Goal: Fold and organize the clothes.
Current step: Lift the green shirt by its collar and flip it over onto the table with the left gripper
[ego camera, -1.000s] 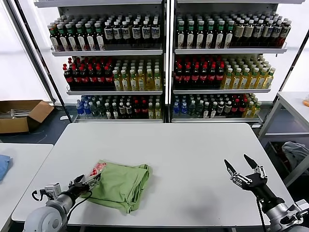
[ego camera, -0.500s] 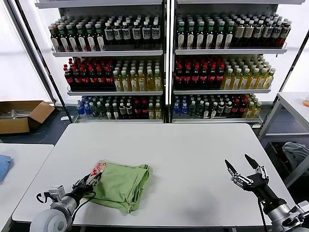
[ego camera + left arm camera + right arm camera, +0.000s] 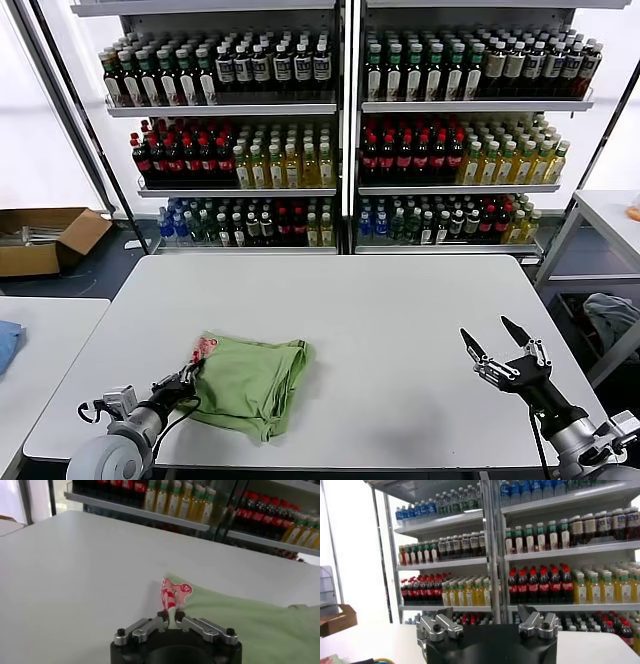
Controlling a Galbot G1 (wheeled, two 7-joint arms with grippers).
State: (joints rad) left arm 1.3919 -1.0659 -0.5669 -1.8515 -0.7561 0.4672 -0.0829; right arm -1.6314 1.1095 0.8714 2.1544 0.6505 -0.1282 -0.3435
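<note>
You see the polo shirt (image 3: 250, 383) is soft matt cloth, a little wrinkled. The table (image 3: 380, 320) looks smooth and matt. The left gripper (image 3: 171, 621) has metal fingers.

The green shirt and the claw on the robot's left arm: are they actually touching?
Touching. The left wrist view shows the left gripper with its jaws closed on the red-and-white edge of the green polo shirt, pinching the fabric between them.

**Green shirt lies folded near the table's front left**

The shirt (image 3: 250, 382) is light green, soft and rumpled; it lies in a loose, uneven fold; a red-and-white printed corner sticks out at its left edge, lifted off the surface.
</note>
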